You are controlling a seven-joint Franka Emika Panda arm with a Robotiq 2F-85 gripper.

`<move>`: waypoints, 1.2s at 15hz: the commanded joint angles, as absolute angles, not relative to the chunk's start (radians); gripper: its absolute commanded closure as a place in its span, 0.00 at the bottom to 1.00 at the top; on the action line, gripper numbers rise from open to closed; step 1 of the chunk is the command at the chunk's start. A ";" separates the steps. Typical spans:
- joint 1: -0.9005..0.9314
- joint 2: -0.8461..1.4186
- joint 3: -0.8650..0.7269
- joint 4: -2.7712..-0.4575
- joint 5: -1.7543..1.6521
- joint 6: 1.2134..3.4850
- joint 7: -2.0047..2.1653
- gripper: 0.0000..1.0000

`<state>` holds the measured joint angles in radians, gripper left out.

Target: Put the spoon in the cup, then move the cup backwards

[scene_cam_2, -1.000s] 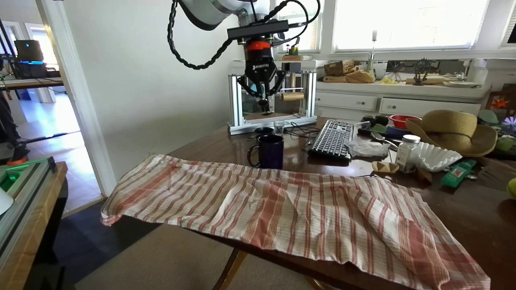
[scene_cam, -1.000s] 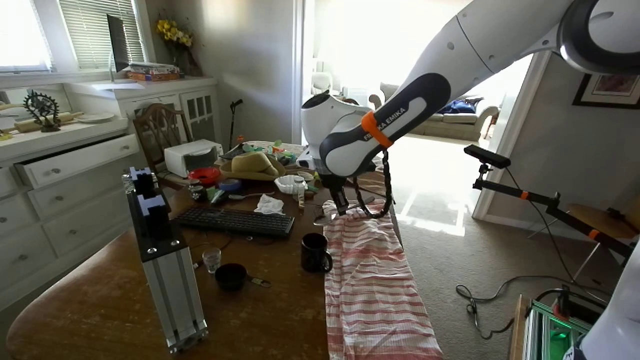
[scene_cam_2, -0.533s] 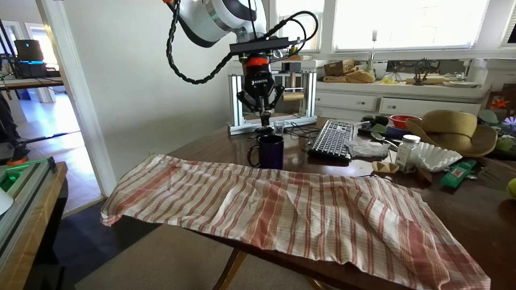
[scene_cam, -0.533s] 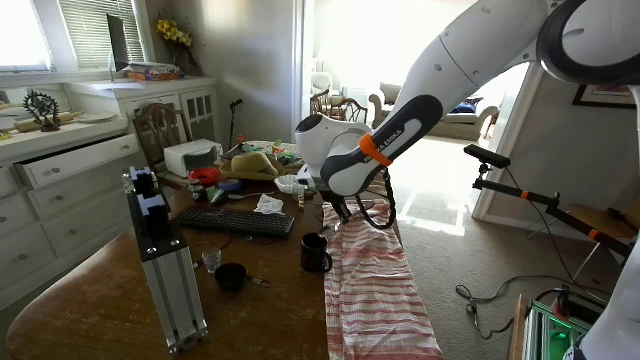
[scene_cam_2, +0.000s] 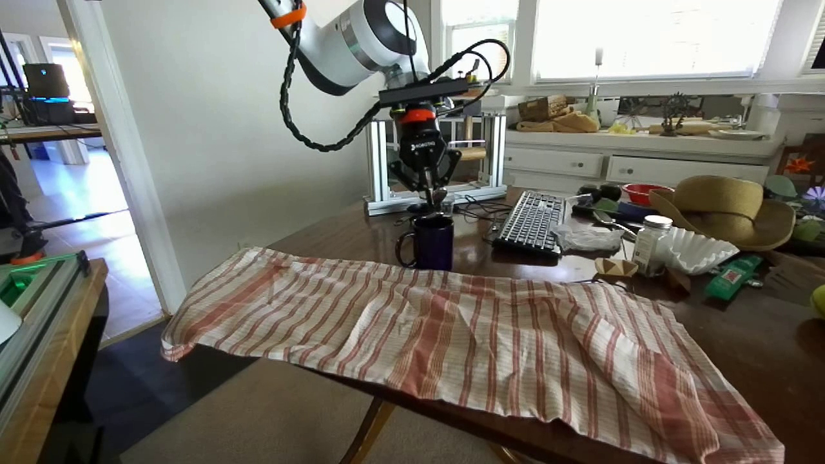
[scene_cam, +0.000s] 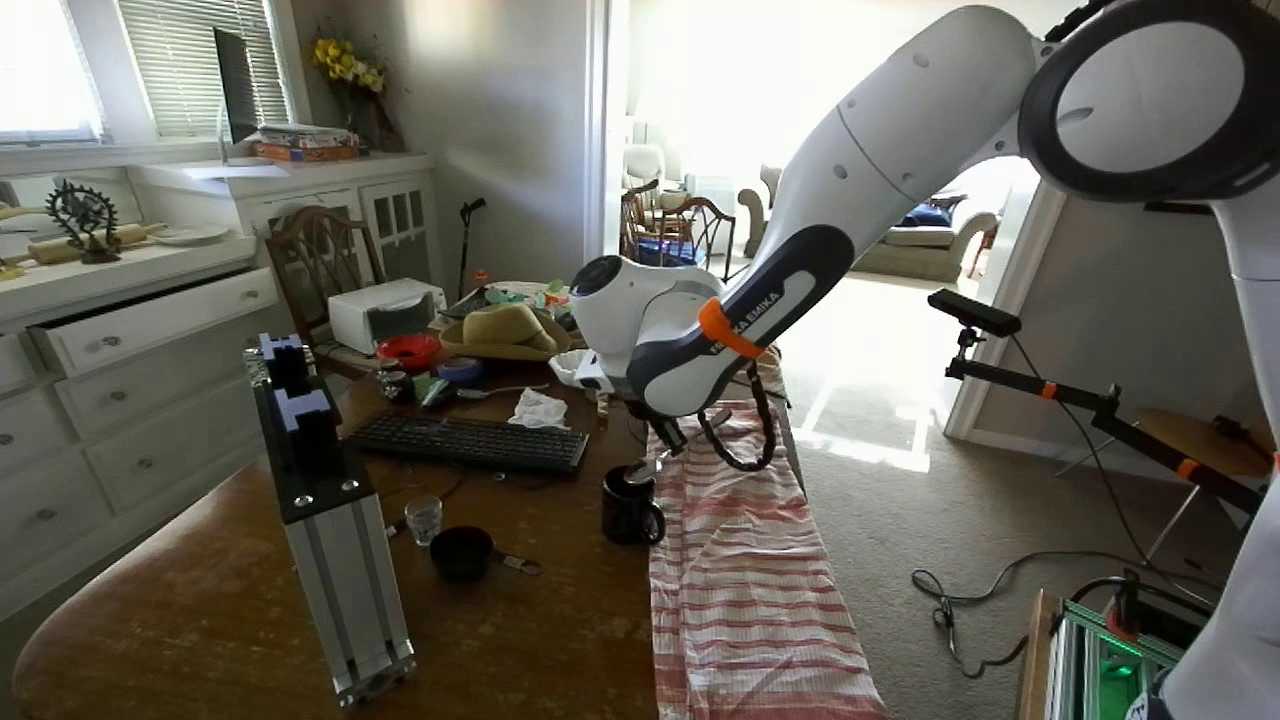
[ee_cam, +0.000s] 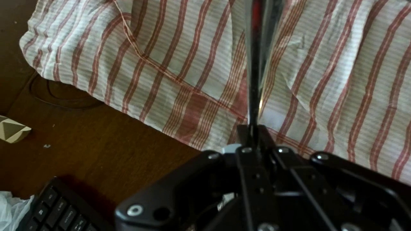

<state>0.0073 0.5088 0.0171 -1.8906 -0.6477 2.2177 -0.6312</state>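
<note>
The claw [ee_cam: 253, 131] is clamped on the spoon [scene_cam: 641, 470], which is held at the mouth of the upright cup [scene_cam: 627, 517]. The spoon-placing step appears to be in hand; next, lowering into the cup and then release seem called for.

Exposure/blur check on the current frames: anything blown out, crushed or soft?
In an exterior view, the upper doorway is blown out, the sunlit floor patch glares, and the cup reads near-black with little surface detail; in an exterior view, the window clips to white; in the wrist view, the spoon is soft toward the top edge, with bright glints.
</note>
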 commanded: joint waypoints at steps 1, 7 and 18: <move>0.033 0.573 0.001 -1.822 -0.709 2.224 -0.587 0.98; 0.057 0.629 0.000 -1.778 -0.785 2.216 -0.544 0.98; 0.084 0.654 0.013 -1.790 -0.889 2.199 -0.503 0.98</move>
<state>0.0699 0.6415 0.0154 -1.7939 -0.8440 2.2158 -0.5355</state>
